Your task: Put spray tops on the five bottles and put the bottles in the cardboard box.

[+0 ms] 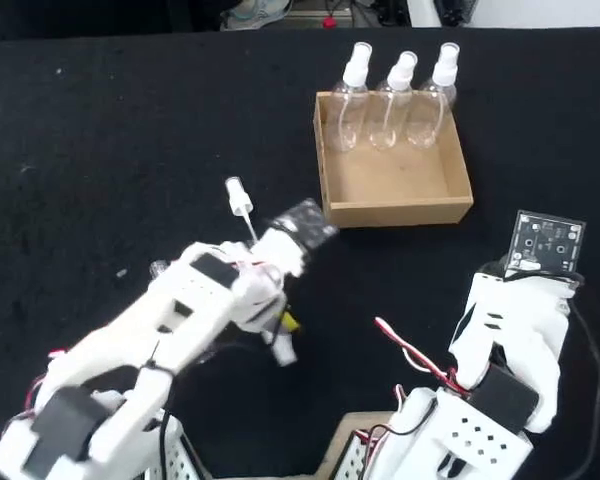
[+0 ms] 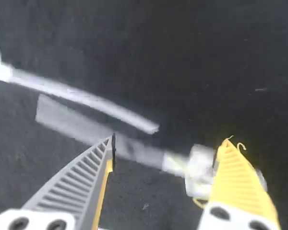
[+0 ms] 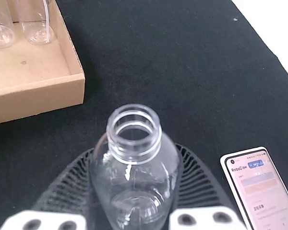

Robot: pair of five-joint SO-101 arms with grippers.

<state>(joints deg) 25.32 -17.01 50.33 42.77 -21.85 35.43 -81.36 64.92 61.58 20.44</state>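
Leaves box (image 1: 395, 212) room free with three topped bottles (image 1: 385, 115) along its far wall, pinches a bare bottle (image 3: 134, 139) upright in the right gripper (image 3: 137, 165) for capping, and spreads the left gripper (image 2: 168, 141) at the tube end of a spray top (image 1: 240, 202) lying on the surface (image 1: 130, 120).

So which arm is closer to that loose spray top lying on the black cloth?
Left. The left end effector, open, hangs right by the spray top. The right end effector is well off to the other side, holding an uncapped bottle.
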